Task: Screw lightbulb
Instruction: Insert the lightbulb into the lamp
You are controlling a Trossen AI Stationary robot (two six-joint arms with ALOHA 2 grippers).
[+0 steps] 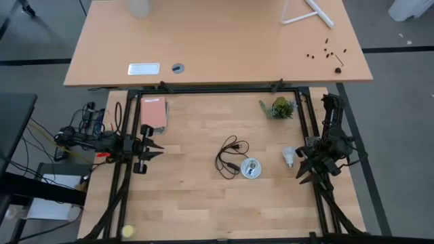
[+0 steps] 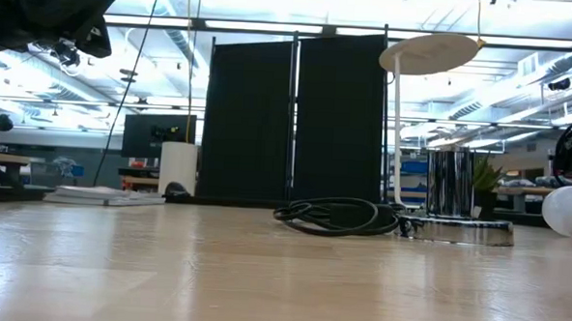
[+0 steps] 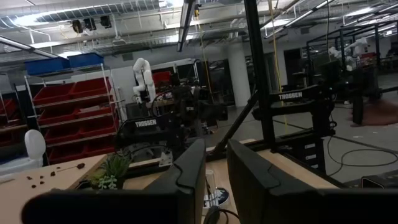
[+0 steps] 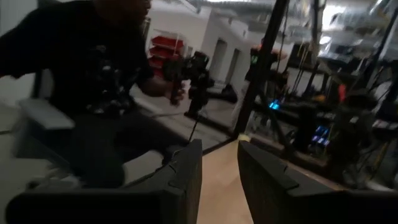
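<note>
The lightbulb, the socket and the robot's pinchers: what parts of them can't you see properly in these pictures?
- Lightbulb: tiny in the high view, so its screw threads are unreadable; in the low view the picture's right edge cuts it off.
- Socket: too small from above to see inside; the low view shows only its side.
- Right gripper: the part behind the fingertips merges into the dark frame in the high view.
- Left gripper: holds nothing; fingertip gap too small to judge from above.

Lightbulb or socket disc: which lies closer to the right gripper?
The small white pear-shaped lightbulb, just beside the right gripper; the round silvery socket disc sits farther toward the table's middle.
</note>
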